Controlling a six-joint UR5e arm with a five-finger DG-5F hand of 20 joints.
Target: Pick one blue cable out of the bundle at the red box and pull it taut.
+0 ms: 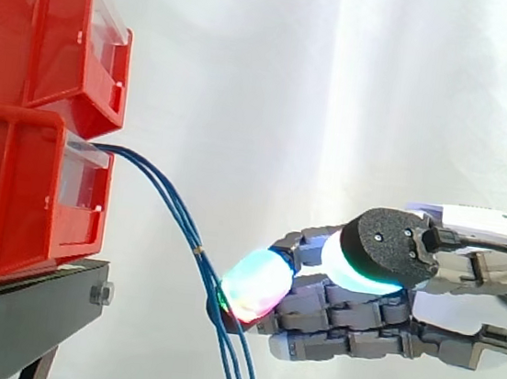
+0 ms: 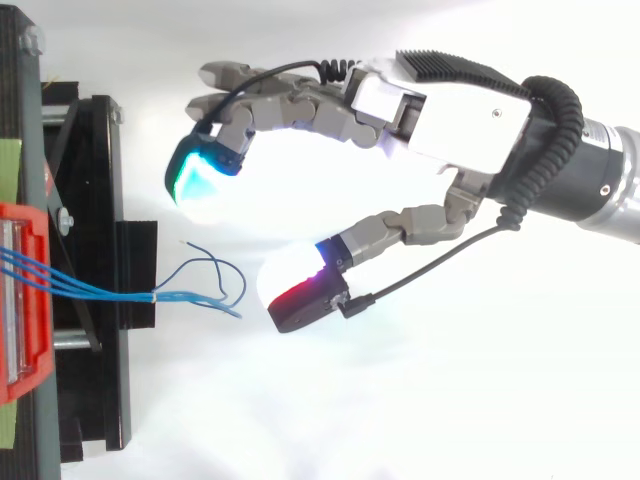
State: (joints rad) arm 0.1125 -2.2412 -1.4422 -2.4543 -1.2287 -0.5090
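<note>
White curtain (image 1: 340, 89) hangs behind the red box (image 1: 22, 189) at 9 o'clock; its blue cables (image 1: 173, 203) droop toward 5 o'clock. The hand (image 2: 440, 110) is spread, gripping nothing; it should pinch one strand only between its pads (image 2: 295, 288). Whether a pad touches them is unclear; the side view cuts their lower part.

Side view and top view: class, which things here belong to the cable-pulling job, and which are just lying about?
Belong to the job:
blue cables, trailing out of the box
lower red box
hand, open, not holding a cable

Just there:
upper red bin
black stand
white curtain
</note>
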